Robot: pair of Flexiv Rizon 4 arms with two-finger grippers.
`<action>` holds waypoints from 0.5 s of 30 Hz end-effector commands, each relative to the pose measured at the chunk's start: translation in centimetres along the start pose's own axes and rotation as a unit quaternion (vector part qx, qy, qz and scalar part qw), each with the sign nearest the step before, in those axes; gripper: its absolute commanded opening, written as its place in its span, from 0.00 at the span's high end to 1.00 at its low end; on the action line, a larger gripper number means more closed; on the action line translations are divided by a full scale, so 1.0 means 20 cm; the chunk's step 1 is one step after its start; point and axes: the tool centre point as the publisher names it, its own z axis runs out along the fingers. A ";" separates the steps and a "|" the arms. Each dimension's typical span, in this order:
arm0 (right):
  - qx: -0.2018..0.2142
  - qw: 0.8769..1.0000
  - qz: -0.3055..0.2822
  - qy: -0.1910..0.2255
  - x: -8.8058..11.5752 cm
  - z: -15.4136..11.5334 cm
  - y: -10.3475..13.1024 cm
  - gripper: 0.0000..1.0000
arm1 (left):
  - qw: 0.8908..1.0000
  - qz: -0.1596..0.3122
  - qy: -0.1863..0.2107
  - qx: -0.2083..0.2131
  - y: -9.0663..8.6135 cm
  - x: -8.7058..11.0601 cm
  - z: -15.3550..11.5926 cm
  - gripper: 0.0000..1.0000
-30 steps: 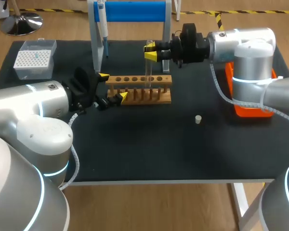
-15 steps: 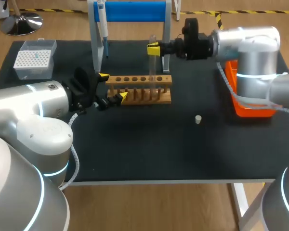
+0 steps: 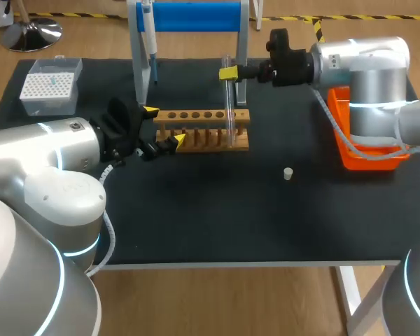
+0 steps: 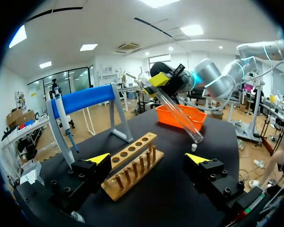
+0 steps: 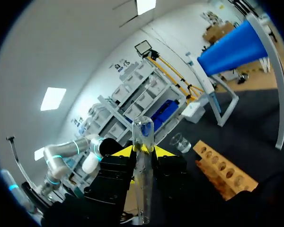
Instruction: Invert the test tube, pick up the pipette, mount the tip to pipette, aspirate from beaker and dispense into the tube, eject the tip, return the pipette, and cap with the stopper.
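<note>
Head view: the right gripper (image 3: 229,73), pinching the tube (image 3: 229,105), had slid it toward 3 o'clock over the rack (image 3: 196,133), so flipping looked still under way.

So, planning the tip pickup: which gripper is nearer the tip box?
Left. The left gripper is open at the end of the rack facing the tip box. The right gripper holds the tube over the rack's other end, farther from the box.

Blue stand (image 3: 189,15) behind and test tube (image 3: 229,105) above crowd the rack (image 3: 169,120)
</note>
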 end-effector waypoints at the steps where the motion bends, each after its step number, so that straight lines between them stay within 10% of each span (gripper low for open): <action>1: 0.021 0.971 0.239 0.019 -0.05 -0.01 0.01 1.00 | 1.000 0.000 0.002 0.002 0.01 0.00 0.00 0.00; 15: 0.029 0.957 0.287 0.001 -0.03 -0.02 -0.03 1.00 | 1.000 0.000 0.002 0.002 0.01 0.00 0.00 0.00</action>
